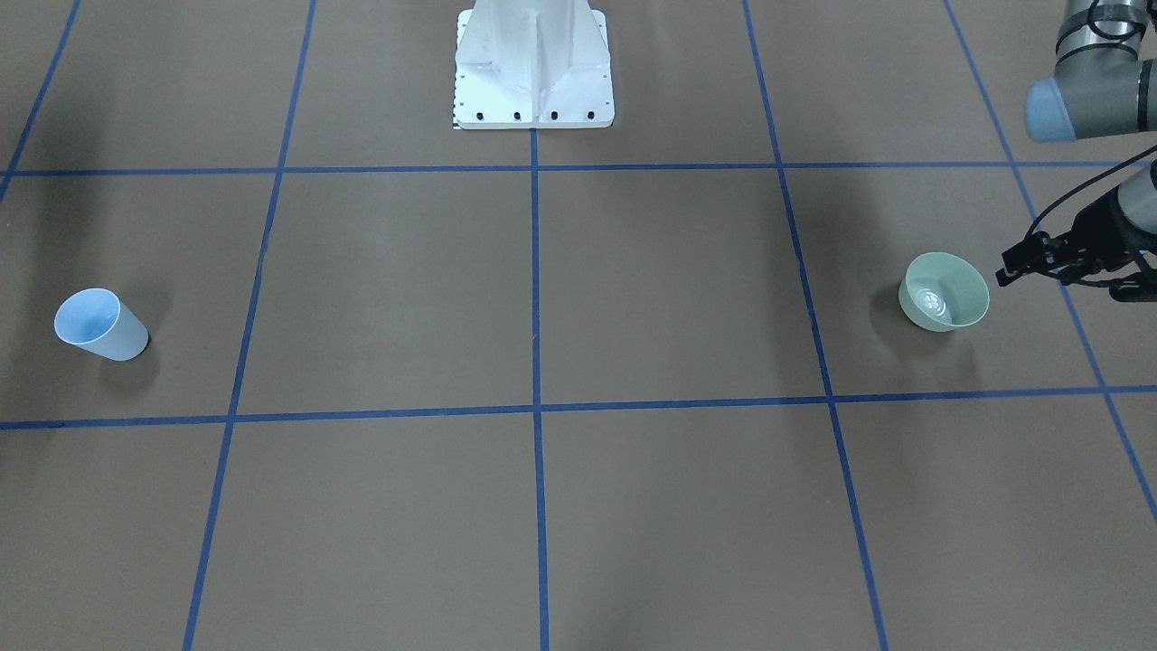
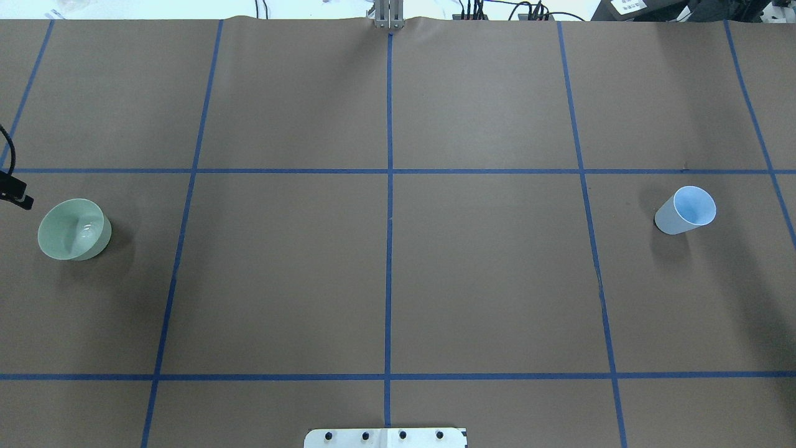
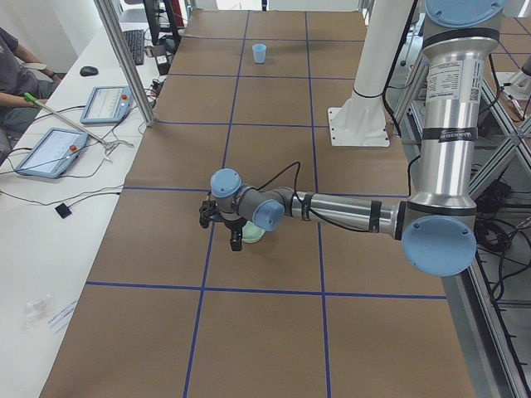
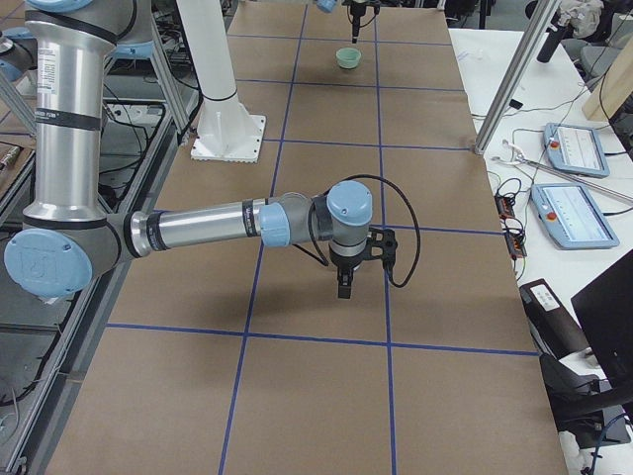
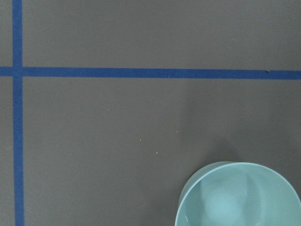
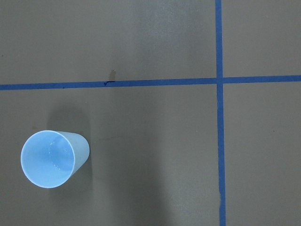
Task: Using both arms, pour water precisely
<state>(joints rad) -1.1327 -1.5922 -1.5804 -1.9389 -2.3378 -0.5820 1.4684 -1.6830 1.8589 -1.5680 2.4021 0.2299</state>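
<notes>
Brown paper crossed by blue tape lines covers the table (image 2: 485,261). At the robot's left end of it, the water (image 1: 932,299) shows as a few whitish glints in the bottom of an upright pale green bowl (image 1: 969,282). Just beside the bowl, on its outer side and not touching it, hangs the left gripper (image 3: 235,238), pointing down (its fingers are apart). The left arm (image 3: 348,211) reaches out low and level to it. Well apart, at the table's other end, a light blue cup (image 1: 99,324) stands upright. The right arm (image 4: 208,226) carries the right gripper (image 4: 343,285) over the paper; its fingers are apart too. Between the two vessels, at the robot's edge, stands the white pedestal (image 1: 533,72).
</notes>
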